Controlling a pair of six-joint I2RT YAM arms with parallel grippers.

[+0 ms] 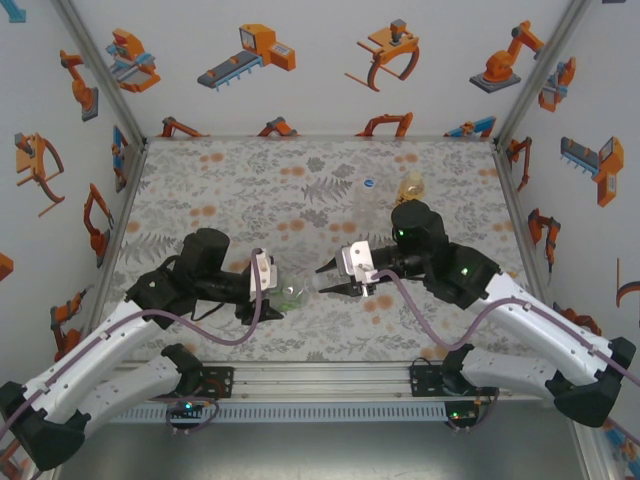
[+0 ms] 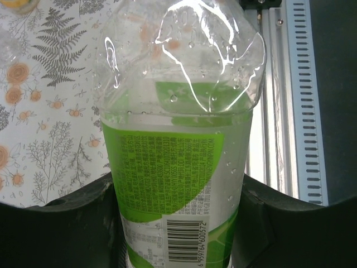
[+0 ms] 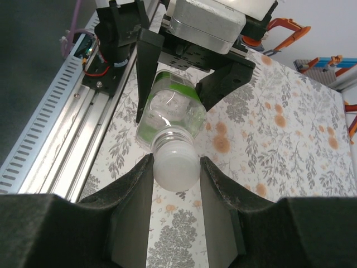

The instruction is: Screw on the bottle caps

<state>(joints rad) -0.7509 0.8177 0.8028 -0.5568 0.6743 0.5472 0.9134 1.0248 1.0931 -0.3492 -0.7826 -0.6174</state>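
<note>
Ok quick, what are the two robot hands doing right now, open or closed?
Left gripper: closed, holding the green-label bottle.
Right gripper: closed, holding the white cap at the bottle's neck.

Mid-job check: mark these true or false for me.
1. The left gripper is clamped on the green bottle. True.
2. The right gripper holds a white cap at that bottle's mouth. True.
3. The green bottle stands free on the table. False: the left gripper holds it, with its neck pointing toward the right gripper.
4. The yellow bottle is in the right gripper. False: it stands at the far side of the table, beyond the right arm.
5. The blue-centred cap lies loose on the table near the yellow bottle. True.
</note>
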